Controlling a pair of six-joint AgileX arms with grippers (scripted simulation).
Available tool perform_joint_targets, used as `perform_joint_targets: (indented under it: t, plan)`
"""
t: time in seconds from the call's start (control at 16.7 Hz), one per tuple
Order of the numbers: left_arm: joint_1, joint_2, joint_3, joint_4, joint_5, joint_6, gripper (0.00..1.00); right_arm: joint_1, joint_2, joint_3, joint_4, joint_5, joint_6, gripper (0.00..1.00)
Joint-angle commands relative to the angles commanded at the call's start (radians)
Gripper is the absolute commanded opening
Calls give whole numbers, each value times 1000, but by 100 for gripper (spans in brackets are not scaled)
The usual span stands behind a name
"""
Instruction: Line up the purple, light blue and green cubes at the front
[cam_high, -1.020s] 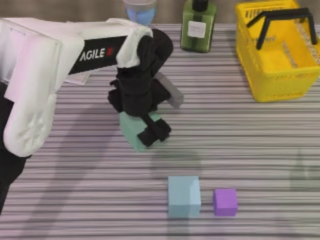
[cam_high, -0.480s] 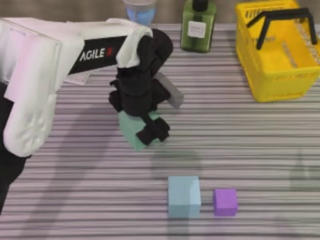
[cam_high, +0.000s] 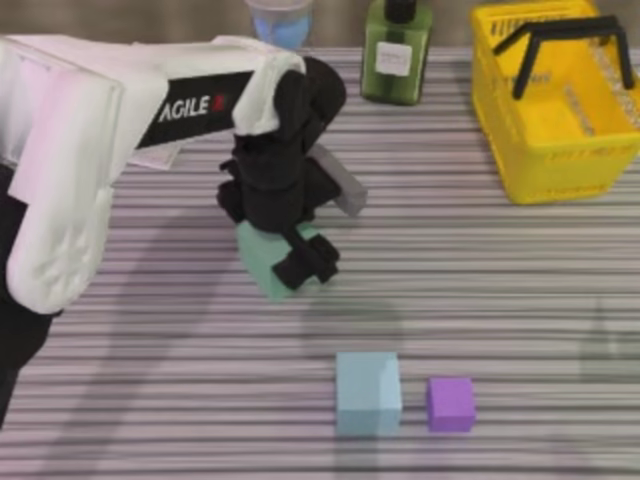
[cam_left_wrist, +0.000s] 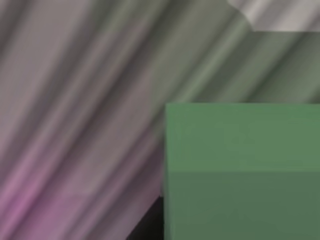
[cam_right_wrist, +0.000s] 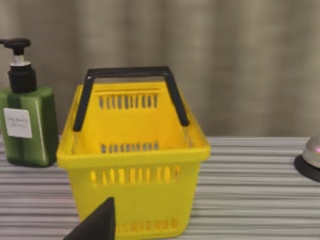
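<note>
The mint-green cube (cam_high: 262, 258) sits left of the table's middle, and it fills much of the left wrist view as a green cube (cam_left_wrist: 240, 170). My left gripper (cam_high: 285, 250) reaches down over it, shut on the green cube, with a dark finger (cam_high: 308, 262) against its right side. The light blue cube (cam_high: 367, 392) and the small purple cube (cam_high: 451, 404) stand side by side near the front edge, a small gap between them. My right arm is parked out of the top view; only a dark bit of its gripper (cam_right_wrist: 97, 225) shows.
A grey block (cam_high: 345, 185) is part of the left gripper. At the back stand a green pump bottle (cam_high: 397, 50), a blue cup (cam_high: 280, 20) and a yellow basket (cam_high: 555, 100) at the right. A bell (cam_right_wrist: 312, 155) sits beside the basket.
The left gripper's finger has drawn in very slightly against the green cube. The cubes have not moved.
</note>
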Motion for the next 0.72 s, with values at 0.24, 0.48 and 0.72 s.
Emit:
perform_joint_targets:
  t: [0.24,0.48,0.72]
  plan:
    - [4,-25,69,-95,-1,3,0,0,0,0,0,0,0,100]
    - [17,-62,148,-214,-1,-1,0,0,0,0,0,0,0,100]
    - [19,-69,159,-228,-1,-2,0,0,0,0,0,0,0,100]
